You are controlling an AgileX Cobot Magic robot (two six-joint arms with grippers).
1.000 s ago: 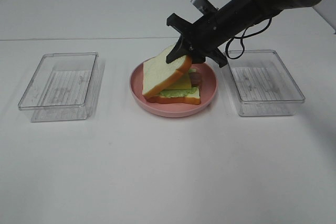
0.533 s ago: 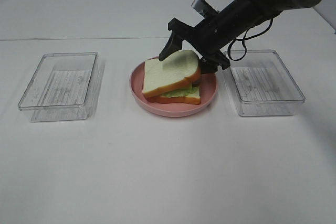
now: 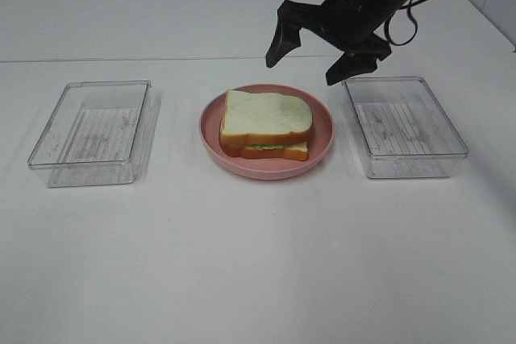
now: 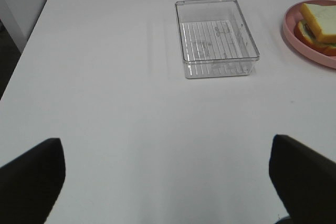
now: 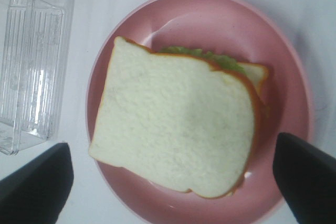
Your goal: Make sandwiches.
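Note:
One sandwich [image 3: 266, 125] lies flat on the pink plate [image 3: 324, 130] at the table's middle, with a white bread slice on top and green lettuce showing at its edge. My right gripper [image 3: 305, 68] hangs open above the plate's far side, holding nothing. The right wrist view looks straight down on the sandwich [image 5: 173, 129] between the spread fingers [image 5: 37, 182]. My left gripper [image 4: 168, 182] stands open over bare table, short of the left tray [image 4: 218, 38]; the sandwich [image 4: 320, 22] shows beyond that tray.
A clear plastic tray [image 3: 93, 130] stands left of the plate and another clear tray [image 3: 407, 122] stands right of it. Both look empty. White table surface stretches in front of them.
My right gripper opened and let go of the top bread slice, which dropped from tilted to flat on the sandwich. The gripper then rose up and back.

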